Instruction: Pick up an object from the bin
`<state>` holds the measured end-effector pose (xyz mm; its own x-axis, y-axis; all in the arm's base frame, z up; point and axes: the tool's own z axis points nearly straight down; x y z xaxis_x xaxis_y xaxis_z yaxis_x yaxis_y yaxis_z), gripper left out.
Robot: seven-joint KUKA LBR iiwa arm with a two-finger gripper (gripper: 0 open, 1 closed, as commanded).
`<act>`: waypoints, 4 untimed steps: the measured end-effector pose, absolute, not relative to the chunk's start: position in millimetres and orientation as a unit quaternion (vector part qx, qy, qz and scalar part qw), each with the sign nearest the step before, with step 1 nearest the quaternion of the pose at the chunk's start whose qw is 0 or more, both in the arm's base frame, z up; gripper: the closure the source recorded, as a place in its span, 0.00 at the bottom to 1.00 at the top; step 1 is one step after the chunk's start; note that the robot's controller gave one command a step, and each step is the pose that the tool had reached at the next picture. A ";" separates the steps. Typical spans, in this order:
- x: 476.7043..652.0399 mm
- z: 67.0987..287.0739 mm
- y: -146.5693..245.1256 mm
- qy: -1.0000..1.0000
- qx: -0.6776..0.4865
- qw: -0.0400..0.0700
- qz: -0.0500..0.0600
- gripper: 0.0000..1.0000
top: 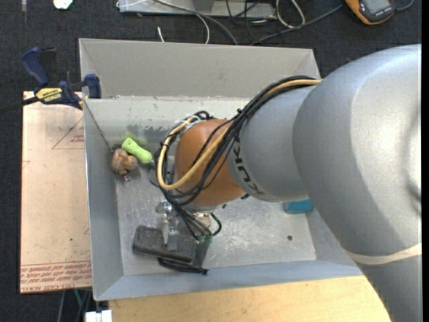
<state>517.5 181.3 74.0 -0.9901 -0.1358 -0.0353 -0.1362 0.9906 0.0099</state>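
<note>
**Bin** (201, 284): grey metal with sloped walls; most of the floor is bare.

**Black rod** (182, 265): thin, lying flat at the foot of the near wall, left of centre. It is touching or just beside the near edge of the next item.

**Dark flat slab** (147, 241): charcoal, roughly rectangular, lying flat on the near-left part of the floor.
- Judged the likeliest pick, since the pincer stands over it.
- Looks stiff, fairly light, matt rather than slippery, and not fragile.
- It sits low, so there is little height to take hold of. The best hold looks to be across its shorter width, near the right end.
- The rod alongside could get caught in that grip.

**Pincer** (171, 228): points down over the slab's right end, under the arm's orange cover (201, 163) and cables. Whether it is spread or pressed together cannot be told, nor whether it touches the slab.

**Blue piece** (298, 206): small, right of centre, partly under the arm and well apart from the slab.

**Brown lump** (123, 161): rounded and wrinkled, against the left wall further back.

**Green piece** (138, 150): short and bent, touching the lump on its far side.

**Room:** the near and left walls crowd the slab. Open floor lies to the right and toward the middle. A straight lift looks clearest.
</note>
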 end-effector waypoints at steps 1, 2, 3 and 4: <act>517.1 73.5 181.1 0.998 -0.068 0.017 0.006 1.00; 519.1 81.2 179.5 0.997 -0.075 0.021 0.007 1.00; 518.9 85.9 178.9 0.997 -0.074 0.018 0.007 1.00; 518.0 145.5 179.8 1.000 -0.009 0.020 0.009 0.00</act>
<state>518.0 179.8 145.5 -0.9990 -0.0167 -0.0406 -0.0175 0.9997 0.0177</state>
